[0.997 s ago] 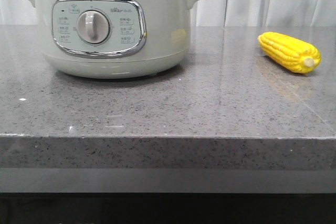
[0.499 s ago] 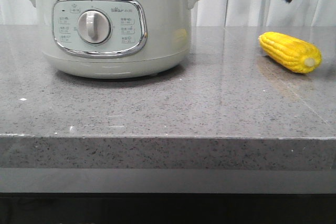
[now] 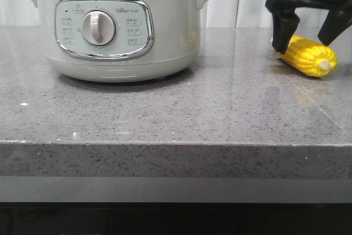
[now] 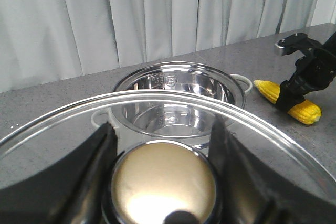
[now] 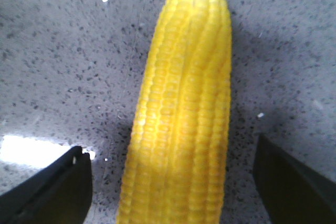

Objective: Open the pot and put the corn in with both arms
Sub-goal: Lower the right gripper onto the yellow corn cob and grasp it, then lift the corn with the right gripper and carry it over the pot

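From the front, the right gripper (image 3: 309, 32) hung with jaws spread astride the corn (image 3: 307, 55), which lay on the stone counter (image 3: 181, 114) well right of the pot (image 3: 118, 28), stub end toward the camera.

The left wrist view showed the left gripper (image 4: 164, 145) clamped on the glass lid's (image 4: 262, 129) knob (image 4: 164, 182), held above the open pot.

In the right wrist view the cob's long axis ran between both fingertips (image 5: 58, 187), nothing obstructing.
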Controlling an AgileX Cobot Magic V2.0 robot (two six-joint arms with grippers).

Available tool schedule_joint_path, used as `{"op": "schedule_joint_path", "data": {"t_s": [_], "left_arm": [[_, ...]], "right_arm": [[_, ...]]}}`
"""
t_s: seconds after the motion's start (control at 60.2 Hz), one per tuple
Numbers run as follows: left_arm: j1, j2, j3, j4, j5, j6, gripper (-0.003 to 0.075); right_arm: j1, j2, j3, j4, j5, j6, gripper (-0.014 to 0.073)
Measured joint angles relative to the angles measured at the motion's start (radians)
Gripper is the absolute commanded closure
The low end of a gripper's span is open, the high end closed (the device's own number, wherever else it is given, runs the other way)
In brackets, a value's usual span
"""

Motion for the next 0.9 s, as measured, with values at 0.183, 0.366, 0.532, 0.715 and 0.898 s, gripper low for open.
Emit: {"op": "schedule_joint_path", "data": {"t_s": [0.183, 0.366, 0.532, 0.715, 0.898], "left_arm": [[0.000, 0.000, 0.000, 0.000, 0.000, 0.000, 0.0544], [0.000, 0.000, 0.000, 0.000, 0.000, 0.000, 0.0544], [0.000, 0.000, 0.000, 0.010, 0.000, 0.000, 0.0544], [0.000, 0.000, 0.000, 0.022, 0.000, 0.000, 0.0544], [0.000, 0.000, 0.000, 0.022, 0.000, 0.000, 0.0544]], "right_arm": [[0.000, 0.037, 0.000, 0.000, 0.000, 0.000, -0.0015], [0.000, 0.047, 0.000, 0.000, 0.006, 0.000, 0.0242], [0.000, 0.047, -0.001, -0.001, 0.016, 0.000, 0.0316], [0.002, 0.016, -0.060, -0.001, 0.082, 0.000, 0.0316], [0.044, -0.028, -0.242, 0.002, 0.175, -0.034, 0.0316]]}}
